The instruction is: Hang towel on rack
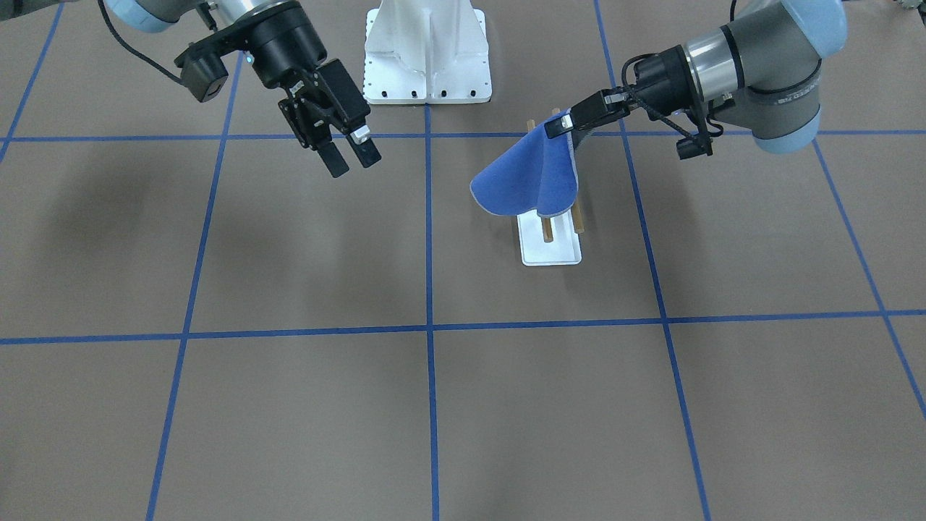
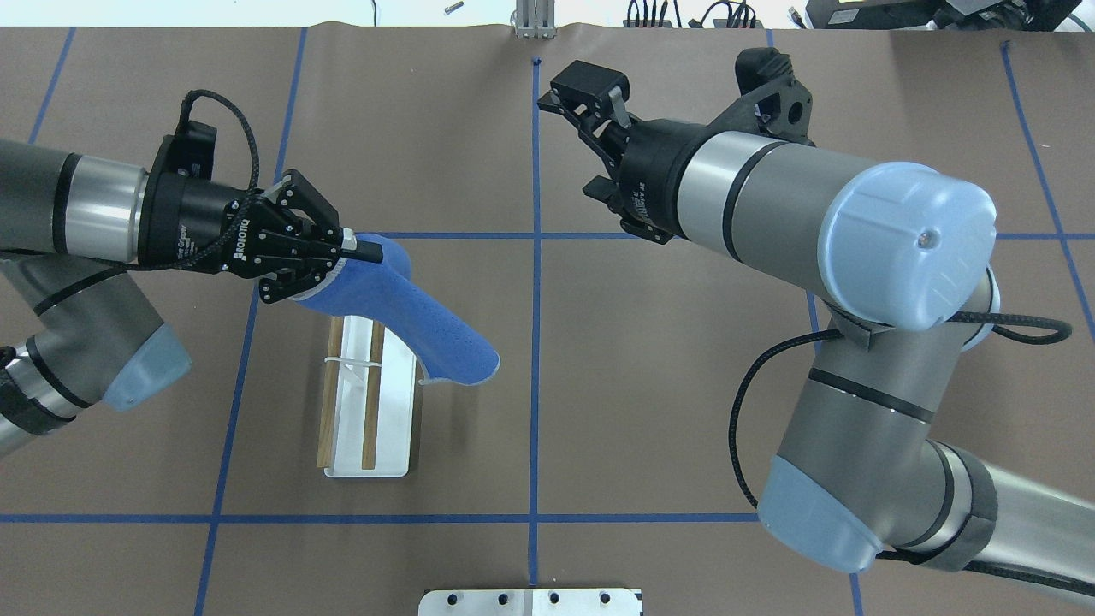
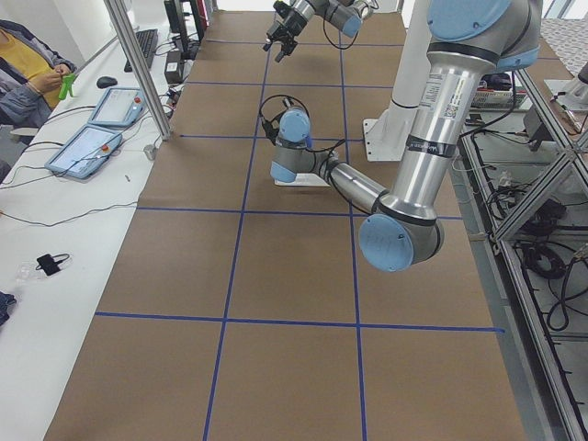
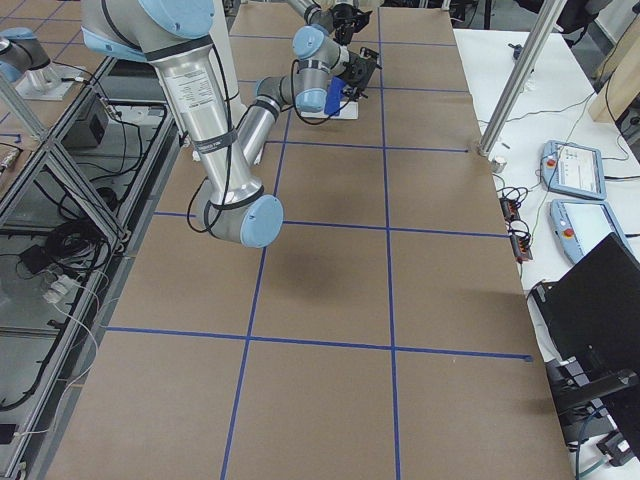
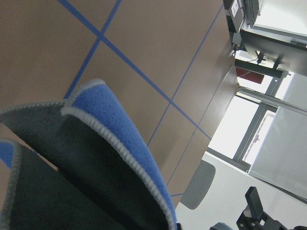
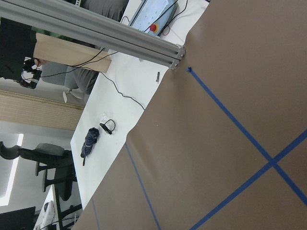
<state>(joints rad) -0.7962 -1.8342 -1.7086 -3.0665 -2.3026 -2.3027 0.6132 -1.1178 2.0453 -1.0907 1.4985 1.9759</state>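
the left gripper (image 2: 364, 250), jaws pinched shut on a corner of the one blue towel (image 2: 419, 308), hangs over the rack's far end. the towel droops across the single white-based rack (image 2: 393, 432), which carries two wooden rails (image 2: 372, 402). well to the rack's right, the right gripper (image 1: 352, 158) is spread wide and empty.

- We see a brown paper-covered table (image 1: 289, 239) crossed by blue tape lines (image 1: 428, 289).
- On it stand a white-based rack with wooden rods (image 1: 551, 250) and a white metal robot mount (image 1: 427, 51).
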